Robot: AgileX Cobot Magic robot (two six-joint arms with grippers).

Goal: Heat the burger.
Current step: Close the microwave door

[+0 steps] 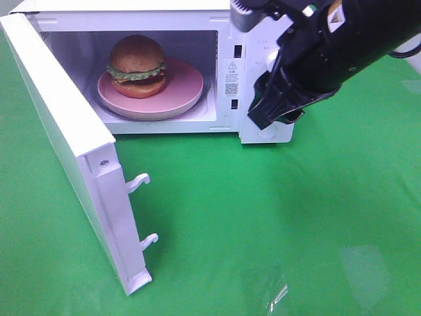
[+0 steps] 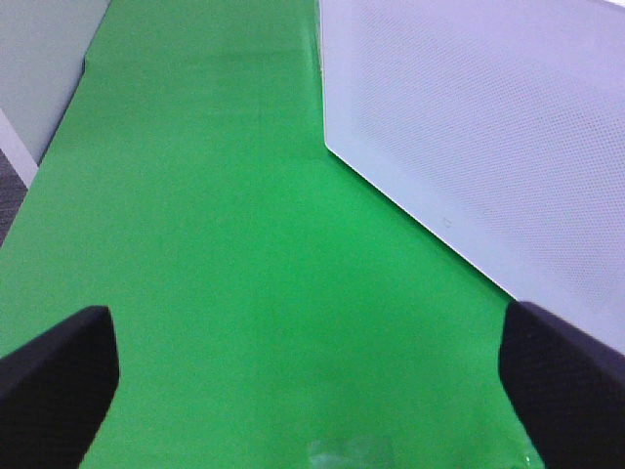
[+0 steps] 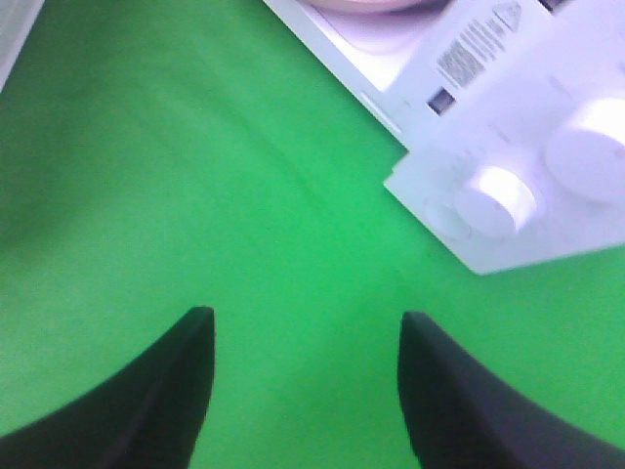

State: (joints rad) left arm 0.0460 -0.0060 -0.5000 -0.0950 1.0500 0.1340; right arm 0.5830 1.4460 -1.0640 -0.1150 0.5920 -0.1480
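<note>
Burger (image 1: 137,66) overhead only, inside open microwave (image 1: 230,112), left gripper (image 2: 308,311) and right gripper (image 3: 305,315) spread, seemingly empty.

White microwave (image 1: 225,46) is set at the far edge of the green-covered counter (image 1: 276,217), with its door (image 1: 59,112) held open toward the left edge. A pink plate (image 1: 187,89) is seated inside. A round knob (image 3: 495,200) is seen on the control panel.

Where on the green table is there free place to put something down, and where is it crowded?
Free: the broad green cloth in front of the microwave, right of its open door. Crowded: inside the microwave, the pink plate with the burger fills the floor; the right gripper hangs before the control knobs.
</note>
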